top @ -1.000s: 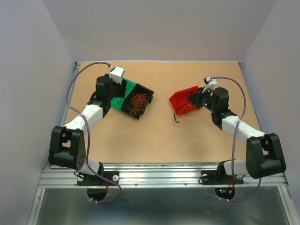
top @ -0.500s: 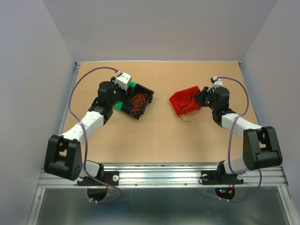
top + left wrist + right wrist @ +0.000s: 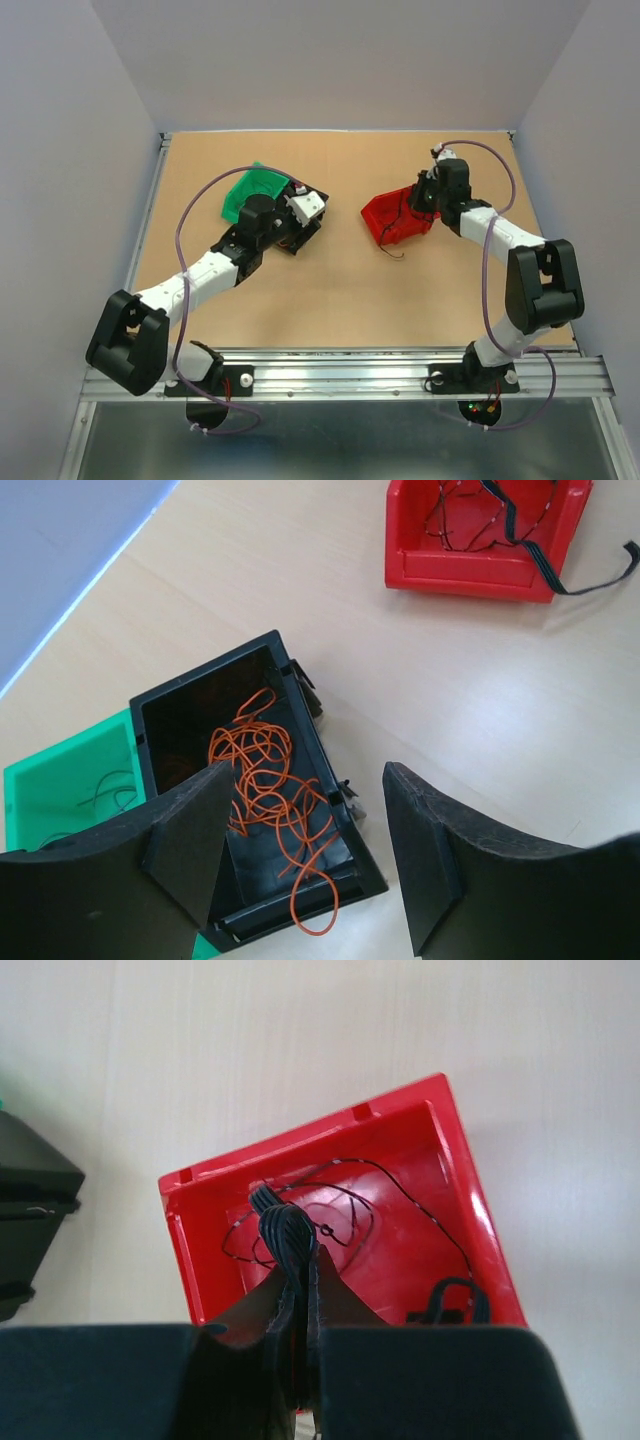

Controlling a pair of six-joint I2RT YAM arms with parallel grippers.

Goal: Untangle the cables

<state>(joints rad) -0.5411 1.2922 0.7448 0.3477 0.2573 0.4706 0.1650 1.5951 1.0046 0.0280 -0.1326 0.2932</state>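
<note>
**Right hand** point(image 3: 296, 1260): narrow, clamped on a bundle of black wires point(image 3: 281, 1222). The bundle stands up past the fingertips.
- Position: above the inner floor of the red bin point(image 3: 405, 1210).
- Attached: thin black strands loop from the bundle across the bin floor. 1 thicker black loop lies by a corner of the bin.
- 1 black strand trails over the bin's rim onto the desk point(image 3: 420, 680), as the left wrist view shows.

**Left hand** point(image 3: 305, 775): wide, its 2 fingers well apart, holding nothing.
- Position: hovering above the black bin point(image 3: 200, 695). 1 finger is over the bin and the other over bare desk beside it.

**Orange wires** point(image 3: 262, 780): 1 curly tangle inside the black bin. 1 loop spills over the bin's near rim.

**Green bin** point(image 3: 60, 790): touching the black bin on its left side. A few thin black strands lie inside.

**Layout, top view:** the black bin and green bin sit together left of centre. The red bin sits right of centre, well apart from them. All 3 rest on the desk.
</note>
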